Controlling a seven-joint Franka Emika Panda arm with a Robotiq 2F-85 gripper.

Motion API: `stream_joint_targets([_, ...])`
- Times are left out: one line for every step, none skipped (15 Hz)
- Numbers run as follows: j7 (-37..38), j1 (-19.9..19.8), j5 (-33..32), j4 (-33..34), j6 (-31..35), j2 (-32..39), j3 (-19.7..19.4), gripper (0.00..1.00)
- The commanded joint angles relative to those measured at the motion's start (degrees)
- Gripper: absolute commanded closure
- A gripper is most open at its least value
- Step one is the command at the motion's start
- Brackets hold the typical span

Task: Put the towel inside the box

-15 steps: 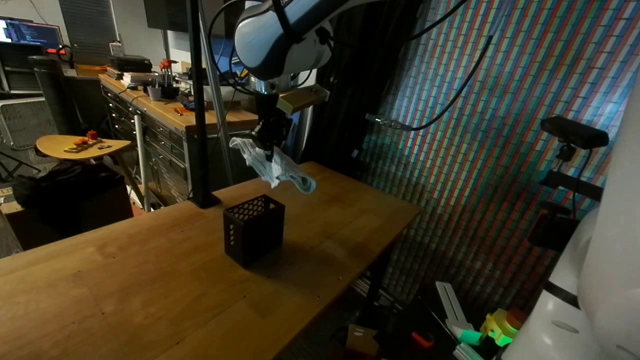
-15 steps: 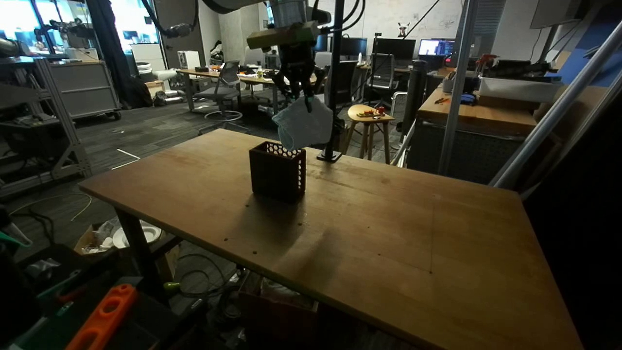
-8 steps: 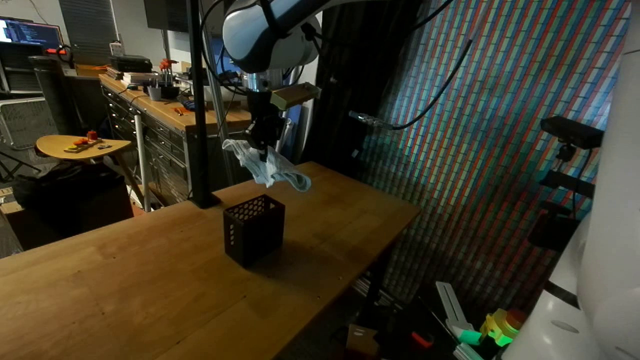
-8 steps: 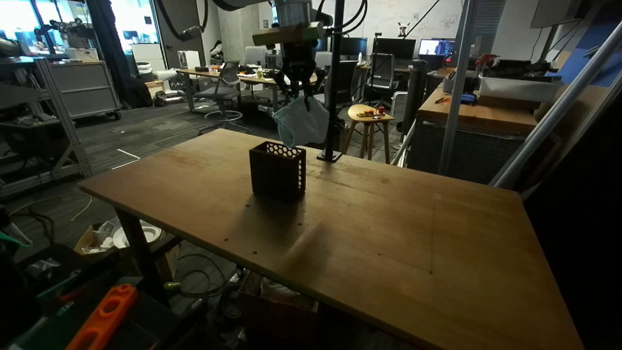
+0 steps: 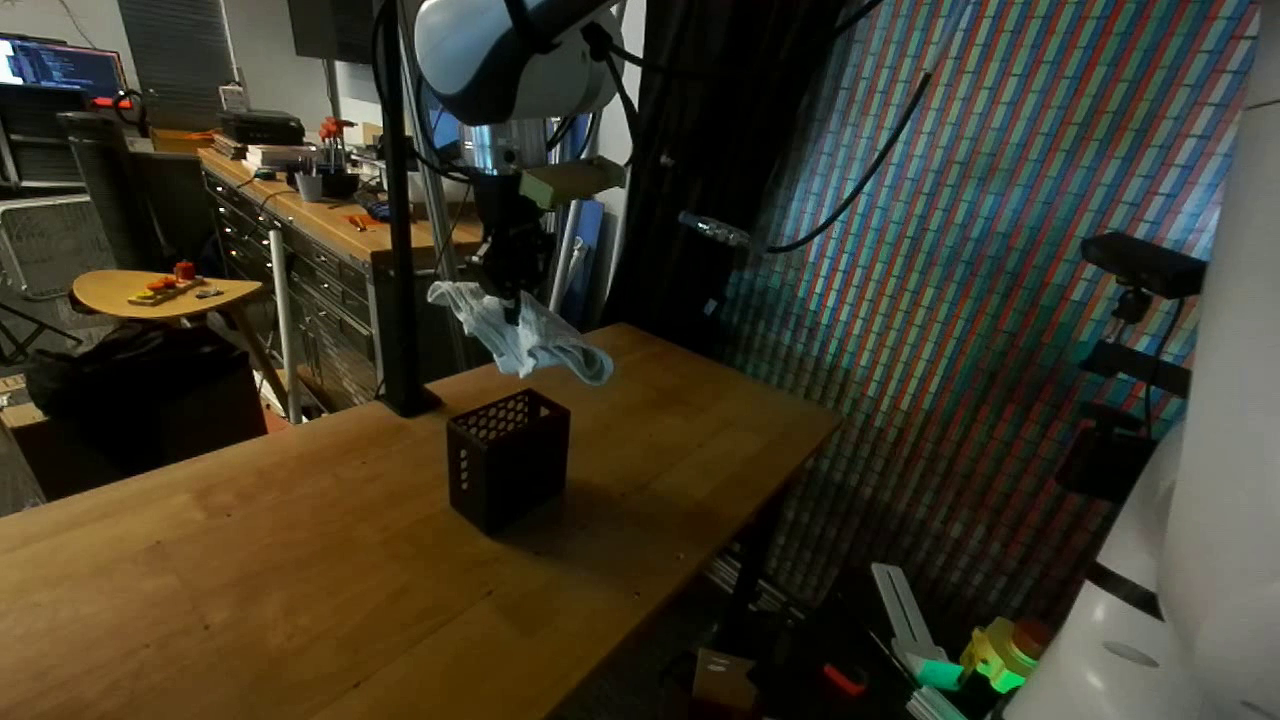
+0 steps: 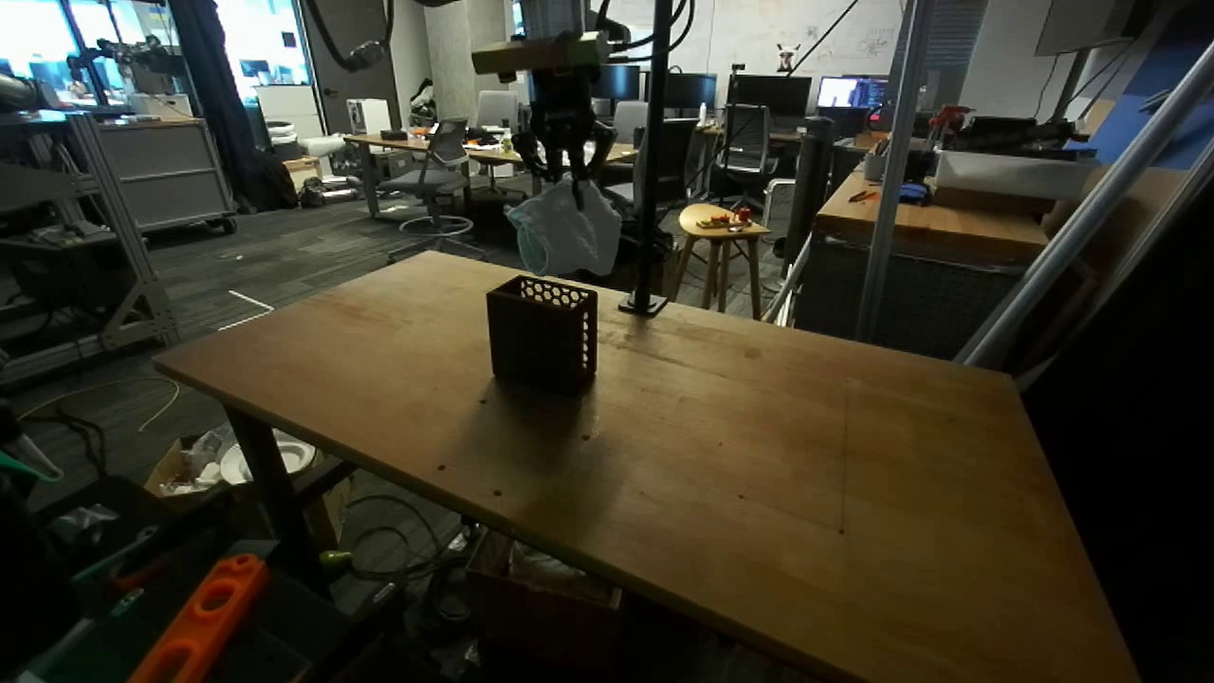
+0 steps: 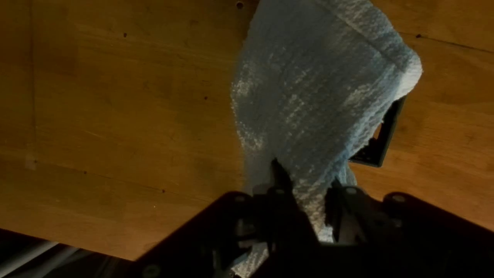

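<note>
lab: robot arm, monitors

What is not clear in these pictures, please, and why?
Box: mostly hidden by the towel, in the wrist view.
Box's floor: hidden by its own walls, in both exterior views.
Towel: partly behind the gripper and cut by the top edge, in the wrist view.
Arm: cut off by the top edge, in an exterior view.
Screen text: too small, in an exterior view.
</note>
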Motion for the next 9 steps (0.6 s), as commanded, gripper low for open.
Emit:
stream_joint_targets([1.55, 0.18, 2.74, 0.93, 1.34, 0.98, 0.43, 0.9])
stream_joint_targets([1.78, 0.13, 3.58, 0.82, 1.91, 1.39, 0.55, 0.9])
stream_joint_targets([1.97, 0.1, 4.52, 0.6, 2.64, 1.81, 0.73, 0.9])
stream_joint_targets([2.09, 0.12, 5.24, 0.5, 3.05, 2.17, 0.85, 0.9])
stream_joint_targets([2.15, 0.19, 5.87, 0.23, 3.68, 2.73, 1.0, 0.9])
stream_joint_targets([2.16, 0.18, 6.45, -0.11, 4.43, 3.14, 1.15, 0.9])
stream_joint_targets([2.03, 0.03, 7.31, -0.82, 5.12, 3.39, 1.3, 0.9])
stream_joint_targets([1.97, -0.02, 7.87, -1.21, 5.7, 3.75, 1.38, 0.9])
stream_joint_targets([1.88, -0.15, 8.41, -1.95, 6.27, 3.79, 1.41, 0.9])
